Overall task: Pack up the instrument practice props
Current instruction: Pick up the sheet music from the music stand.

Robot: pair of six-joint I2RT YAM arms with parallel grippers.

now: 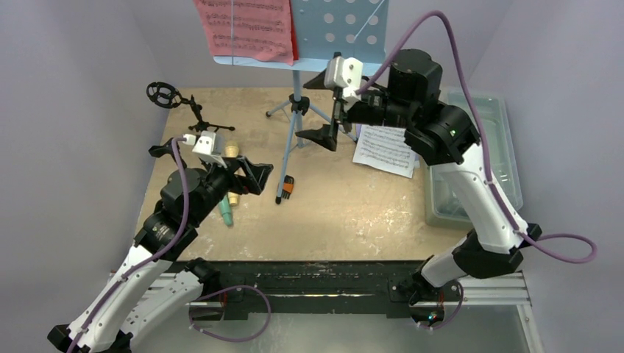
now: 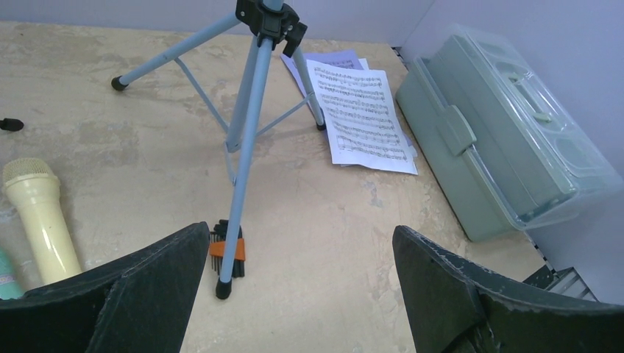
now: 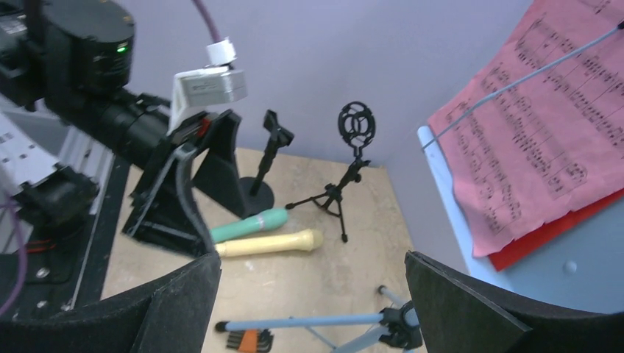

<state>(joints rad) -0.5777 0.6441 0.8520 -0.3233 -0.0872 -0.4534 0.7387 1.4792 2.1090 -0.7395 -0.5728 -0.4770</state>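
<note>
We are logging these items.

- The left claw (image 2: 298,294): we are finding its jaws spread wide and gripping nothing. It is hanging well above the surface (image 1: 346,213), facing the near foot of the light-blue tripod (image 1: 294,110).
- The right claw (image 1: 324,109): its jaws are also gaping fully and are empty. It is hovering beside the tripod's post, below the perforated tray (image 1: 346,29).
- The tripod is standing upright at the middle back of the surface, legs spread.
- The pink page (image 1: 246,29) is leaning on the tray, with the red page (image 3: 544,235) peeking out beneath it.
- The white music sheet (image 1: 384,151) is lying flat to the right of the tripod. It is overlapping the purple page (image 2: 335,59), near the grey tub (image 1: 478,162) at the right edge.
- The yellow microphone (image 2: 40,213) and the mint-green microphone (image 3: 250,224) are lying side by side on the left, partly under the left arm.
- The black microphone tripod (image 1: 195,110), carrying a ring mount, is standing at the back left.
- The second black stand (image 3: 261,169), on a round base, is standing near it.
- The hex-key set (image 2: 228,250) is lying just beside the tripod's near foot.
</note>
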